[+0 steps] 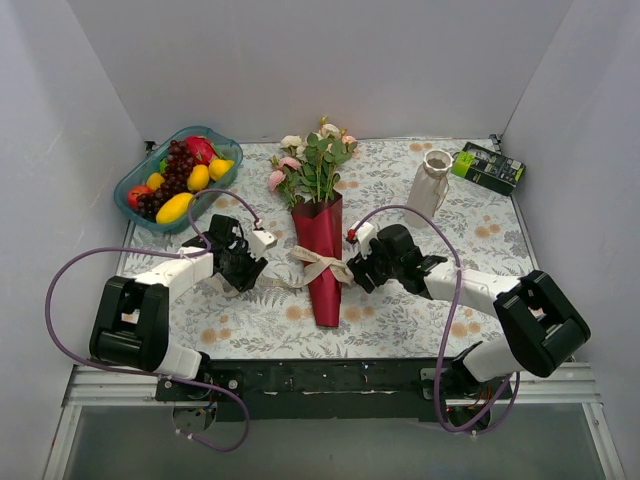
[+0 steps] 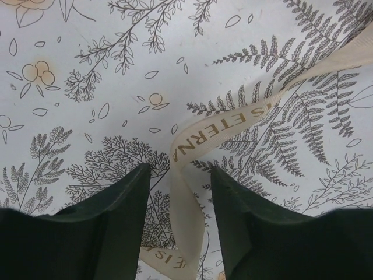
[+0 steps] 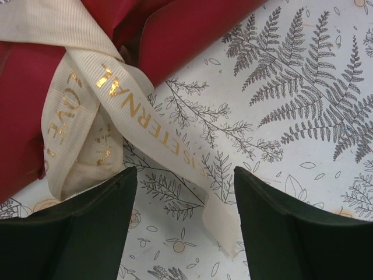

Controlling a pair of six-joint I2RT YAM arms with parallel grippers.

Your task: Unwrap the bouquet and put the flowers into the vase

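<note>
Jaws apart, both arms low astride ribbon (image 2: 184, 198).

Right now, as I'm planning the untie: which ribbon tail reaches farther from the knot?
The left tail, trailing across the tablecloth to the left gripper; the right tail ends close beside the maroon wrapper.

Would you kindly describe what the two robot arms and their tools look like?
The left arm and right arm have white links between bulky black joint housings, each trailed by a looping purple cable. The left tool and right tool are black with small white parts; up close their fingers are dark, flat-sided and blunt-tipped. I see no markings.
</note>
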